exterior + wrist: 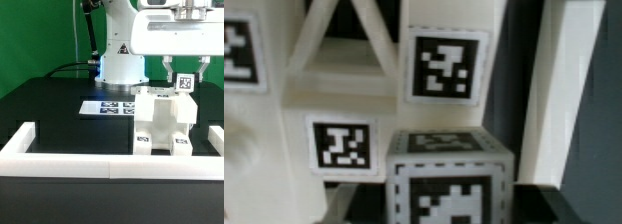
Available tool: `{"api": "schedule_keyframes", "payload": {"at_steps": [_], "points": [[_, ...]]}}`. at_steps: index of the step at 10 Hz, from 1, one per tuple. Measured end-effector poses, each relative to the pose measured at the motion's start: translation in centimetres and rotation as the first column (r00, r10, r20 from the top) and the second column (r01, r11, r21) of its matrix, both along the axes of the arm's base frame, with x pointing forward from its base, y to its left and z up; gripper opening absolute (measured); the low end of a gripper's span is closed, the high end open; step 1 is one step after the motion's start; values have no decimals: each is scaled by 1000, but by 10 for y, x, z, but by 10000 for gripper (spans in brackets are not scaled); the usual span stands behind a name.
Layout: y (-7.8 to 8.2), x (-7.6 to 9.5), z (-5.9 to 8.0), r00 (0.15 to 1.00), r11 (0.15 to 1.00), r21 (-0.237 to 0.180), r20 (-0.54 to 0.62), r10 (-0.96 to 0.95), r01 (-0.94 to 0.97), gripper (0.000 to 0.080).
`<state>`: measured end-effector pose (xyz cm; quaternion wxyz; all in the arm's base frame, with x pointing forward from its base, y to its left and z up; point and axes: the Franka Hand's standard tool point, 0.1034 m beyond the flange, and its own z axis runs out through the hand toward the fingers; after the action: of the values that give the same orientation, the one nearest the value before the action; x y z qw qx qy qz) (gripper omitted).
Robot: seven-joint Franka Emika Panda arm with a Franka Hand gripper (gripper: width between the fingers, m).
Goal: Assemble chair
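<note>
The partly joined white chair [162, 122] stands on the black table at the exterior view's right, just behind the barrier wall. In the wrist view its tagged panels [446, 68] fill the picture. My gripper [184, 76] hangs right above it and is shut on a small white tagged chair part [184, 83], held at the top of the chair. In the wrist view this part [446, 180] sits between my dark fingertips [541, 210], its tag facing the camera. My gripper [448, 212] shows there only at the picture's edge. The part's lower end is hidden.
A long low white barrier wall [70, 165] runs along the front, with short side pieces at both ends. The marker board [108, 106] lies flat behind the chair at the exterior view's left. The arm's white base [118, 62] stands at the back.
</note>
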<state>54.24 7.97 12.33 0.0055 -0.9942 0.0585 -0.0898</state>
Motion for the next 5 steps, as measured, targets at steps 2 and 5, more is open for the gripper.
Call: {"api": "schedule_keyframes", "payload": {"at_steps": [2,5], "points": [[0,0,0,994,994,22,-1,-109,109,287],[0,0,0,959,958,60,-12,-282,282,288]]}}
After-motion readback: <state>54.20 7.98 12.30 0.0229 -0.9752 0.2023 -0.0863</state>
